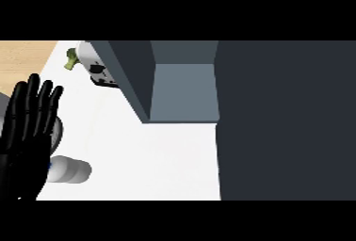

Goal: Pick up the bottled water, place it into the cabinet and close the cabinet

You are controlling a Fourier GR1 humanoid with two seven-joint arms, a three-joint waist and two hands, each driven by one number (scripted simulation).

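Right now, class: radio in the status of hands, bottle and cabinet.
Left hand open, at left edge. Right hand not in view. Bottle standing on counter, unheld. Cabinet open.

A single head view looks steeply down from above onto a white counter [153, 155], with no second camera to share the scene. The lens sits close: the left hand [28, 136], fingers straight and pointing up the frame, fills the left edge, and a bottled water [69, 169] stands just beside it near the lower margin. An open grey cabinet [182, 89] rises toward the camera at upper centre, its dark door [285, 122] covering the whole right side. A strip of wooden floor [24, 59] shows at upper left, beyond the counter's edge.
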